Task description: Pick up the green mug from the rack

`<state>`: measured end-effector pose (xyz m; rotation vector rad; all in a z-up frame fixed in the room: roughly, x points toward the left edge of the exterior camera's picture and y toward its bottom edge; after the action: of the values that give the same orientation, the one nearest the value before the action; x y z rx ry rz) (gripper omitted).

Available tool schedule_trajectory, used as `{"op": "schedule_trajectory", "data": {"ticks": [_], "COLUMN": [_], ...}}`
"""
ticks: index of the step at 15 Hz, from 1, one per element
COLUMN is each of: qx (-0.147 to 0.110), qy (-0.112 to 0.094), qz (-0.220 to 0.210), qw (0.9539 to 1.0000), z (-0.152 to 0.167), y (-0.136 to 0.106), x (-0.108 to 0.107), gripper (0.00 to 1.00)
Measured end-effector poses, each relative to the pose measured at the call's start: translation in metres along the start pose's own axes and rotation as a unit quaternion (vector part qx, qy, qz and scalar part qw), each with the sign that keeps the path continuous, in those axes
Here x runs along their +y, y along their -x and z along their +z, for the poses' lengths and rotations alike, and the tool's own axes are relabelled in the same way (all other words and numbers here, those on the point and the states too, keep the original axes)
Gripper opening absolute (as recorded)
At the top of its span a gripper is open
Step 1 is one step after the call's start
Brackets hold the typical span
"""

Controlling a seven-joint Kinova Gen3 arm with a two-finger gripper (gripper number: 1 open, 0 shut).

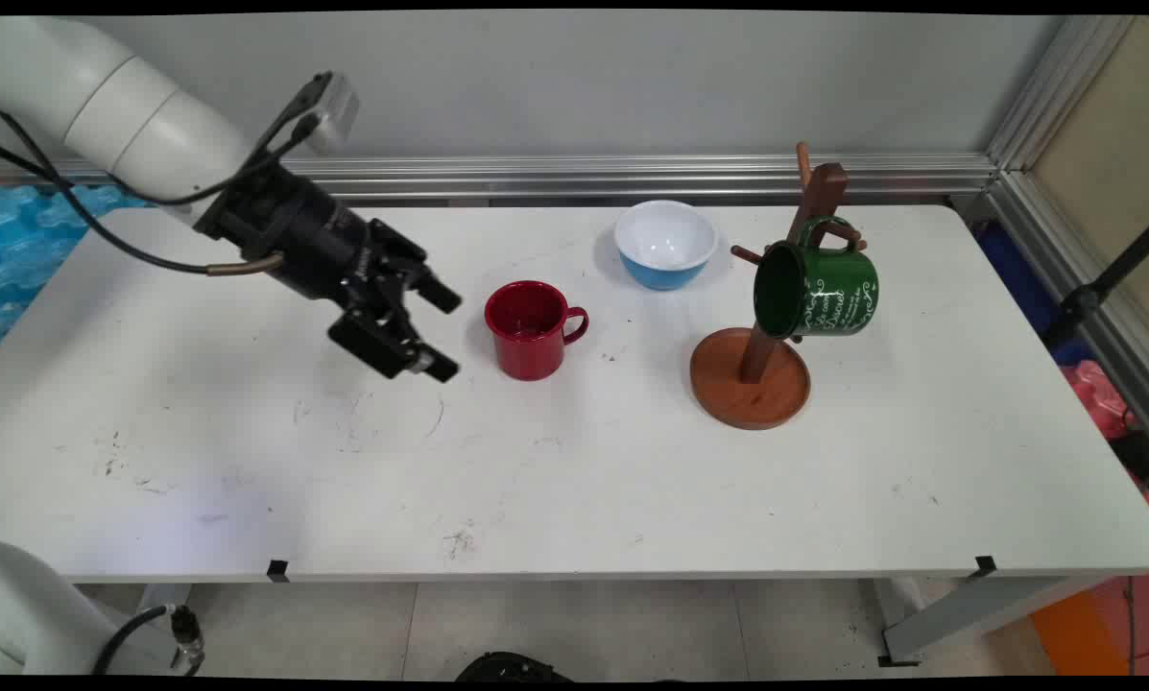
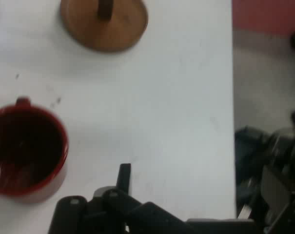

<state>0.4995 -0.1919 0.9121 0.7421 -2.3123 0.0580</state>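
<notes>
The black gripper (image 1: 444, 333) hangs above the white table (image 1: 555, 480) with its two fingers spread apart and nothing between them, pointing toward the red mug (image 1: 528, 329), which stands upright just beside the fingertips but clear of them. In the hand view only one fingertip and part of the dark linkage rise from the bottom edge, so the gripper (image 2: 124, 178) is mostly cut off there; the red mug (image 2: 25, 153) sits at the left edge, its left side cropped, its handle showing only as a small nub at the top of the rim. Past the mug in the main view, a blue bowl (image 1: 665, 243) with a white inside rests near the table's far edge. To its right stands a wooden mug tree (image 1: 751, 374) on a round base, with a green mug (image 1: 816, 290) hanging tilted from one peg by its handle, mouth turned toward the gripper; the mug covers part of the post. The hand view catches only the mug tree (image 2: 104, 24) base and a stub of post, cut off at the top.
</notes>
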Motion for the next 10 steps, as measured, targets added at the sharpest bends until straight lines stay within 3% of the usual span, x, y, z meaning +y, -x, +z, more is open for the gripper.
{"op": "schedule_trajectory", "data": {"ticks": [4,10], "qx": [0.046,0.077], "qy": [0.017,0.019], "qz": [-0.033,-0.052], "qw": [0.9982,0.9954], "z": [0.018,0.052], "y": [-0.027,-0.067], "x": [0.017,0.032], "gripper": [1.0,1.0]}}
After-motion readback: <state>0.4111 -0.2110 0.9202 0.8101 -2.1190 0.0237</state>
